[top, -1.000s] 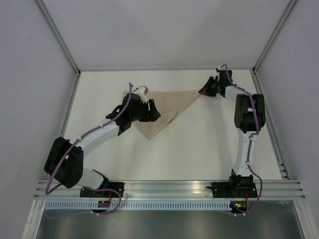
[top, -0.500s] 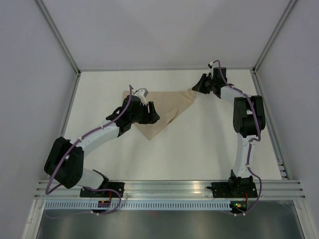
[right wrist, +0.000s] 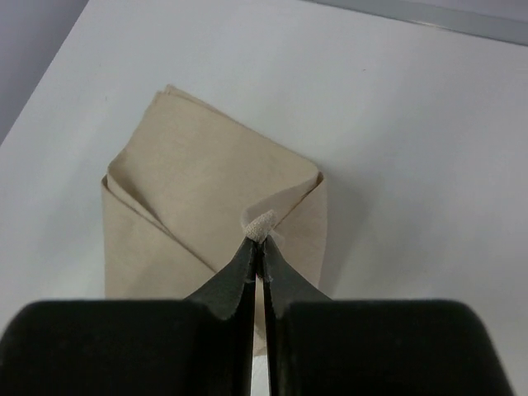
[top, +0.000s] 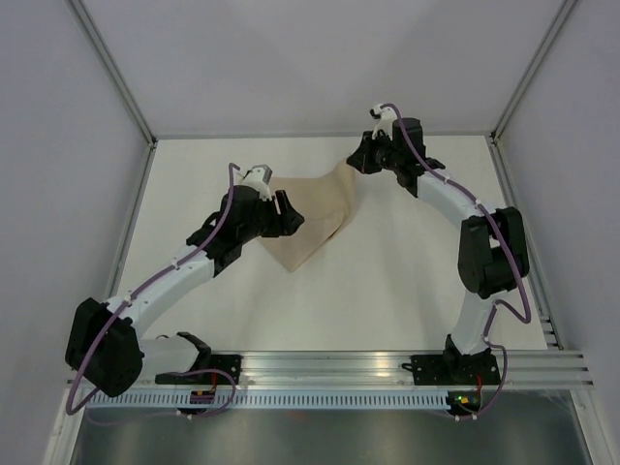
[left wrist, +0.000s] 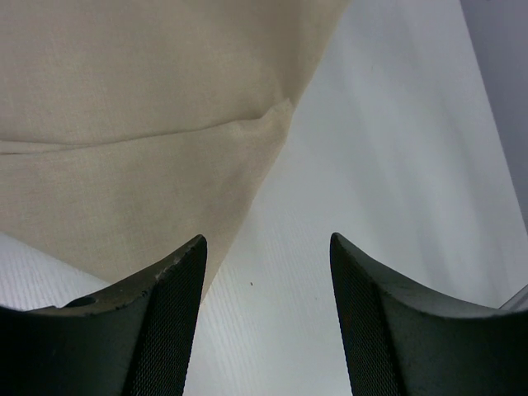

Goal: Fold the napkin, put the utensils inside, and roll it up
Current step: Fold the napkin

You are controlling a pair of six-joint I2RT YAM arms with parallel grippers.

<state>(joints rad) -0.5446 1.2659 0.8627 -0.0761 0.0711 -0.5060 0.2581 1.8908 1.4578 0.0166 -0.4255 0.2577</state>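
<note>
The right gripper point(right wrist: 257, 243) is pinching the napkin point(right wrist: 206, 173) by one corner, the cloth lying leftward beside the wide-spread left gripper point(left wrist: 266, 272).

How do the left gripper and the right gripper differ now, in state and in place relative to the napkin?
The left gripper is open and holds nothing; the right gripper is shut on a corner of the napkin. The left gripper is over the napkin's left edge; the right gripper is at its far right side, holding the corner raised. Both have black fingers and are at the napkin.
</note>
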